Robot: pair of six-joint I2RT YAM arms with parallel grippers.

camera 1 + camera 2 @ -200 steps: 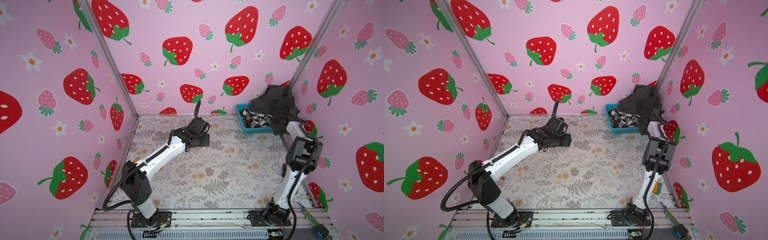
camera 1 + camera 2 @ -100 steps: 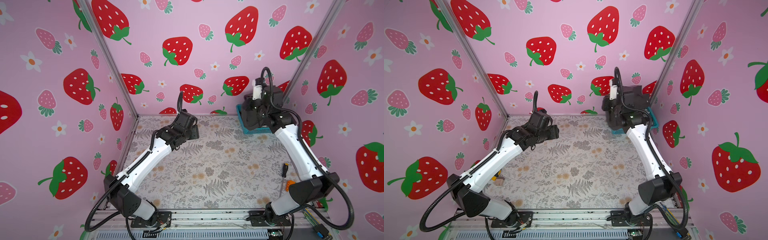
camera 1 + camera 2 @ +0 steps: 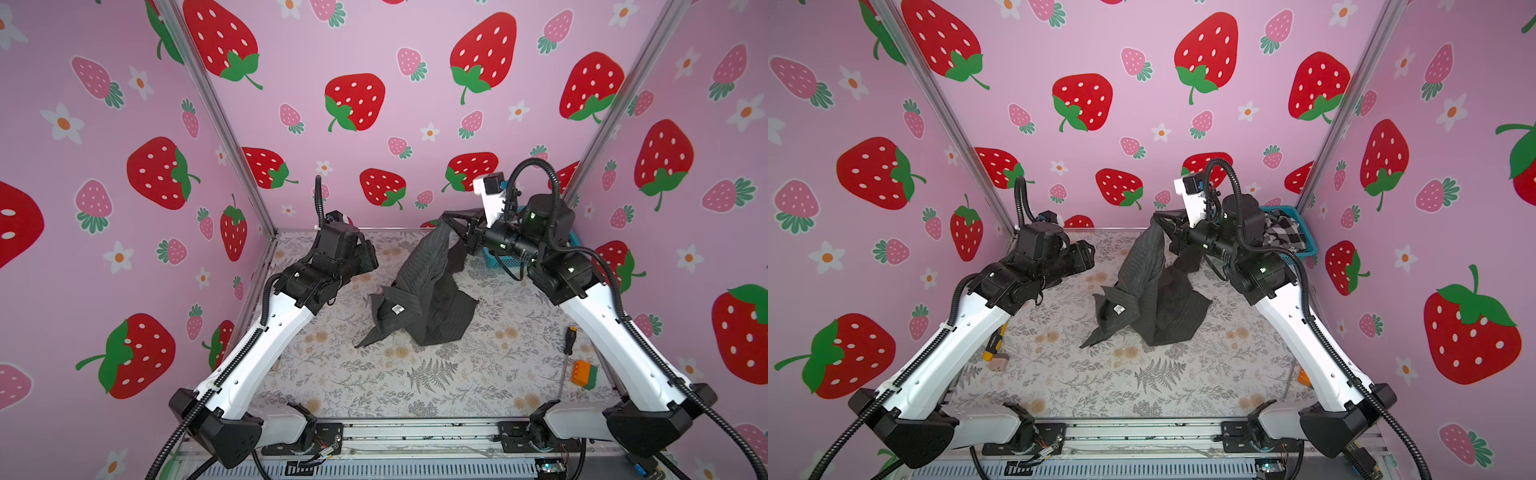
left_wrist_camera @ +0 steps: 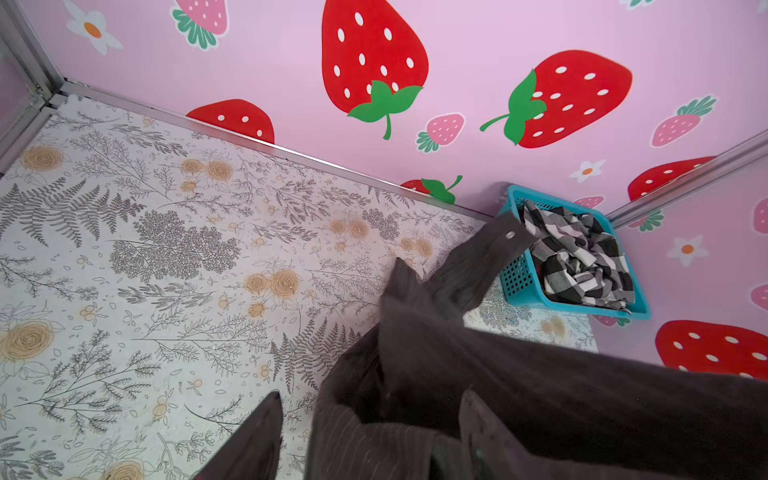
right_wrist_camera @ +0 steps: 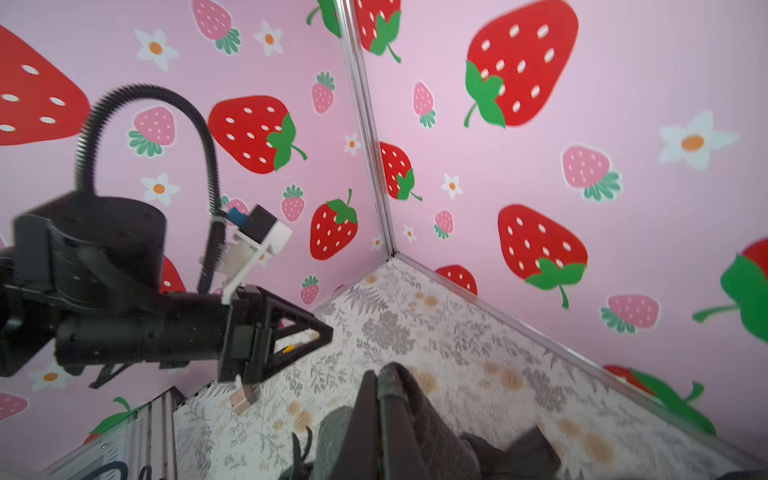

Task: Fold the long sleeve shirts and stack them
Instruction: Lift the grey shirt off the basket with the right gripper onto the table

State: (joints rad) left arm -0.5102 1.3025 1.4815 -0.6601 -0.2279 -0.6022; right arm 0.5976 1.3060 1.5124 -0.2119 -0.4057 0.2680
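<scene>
The right gripper (image 3: 451, 220) is clamped shut on an upper edge of the dark charcoal pinstriped long-sleeve shirt (image 3: 424, 291), holding that part up. The rest of the cloth trails down in a crumpled heap onto the pale floral-printed table (image 3: 415, 374). Reading the table in both top views as a clock face, with twelve at the back wall, the heap sits near the centre, a little toward twelve.

The left gripper (image 3: 368, 257) hangs at about nine o'clock from the garment. Its fingers (image 4: 257, 436) are spread apart and hold nothing, and in both top views it looks close to the cloth but not touching it.

At roughly one o'clock, in the back corner, the teal perforated plastic basket (image 4: 515, 286) holds the black-and-white checked cloth shirt (image 4: 582, 257), bunched up.

The job looks barely begun (no fold or stack is visible anywhere). One shirt is out of the basket but not yet spread flat. It needs spreading, folding and setting down, and then the checked one needs the same before being stacked with it.
</scene>
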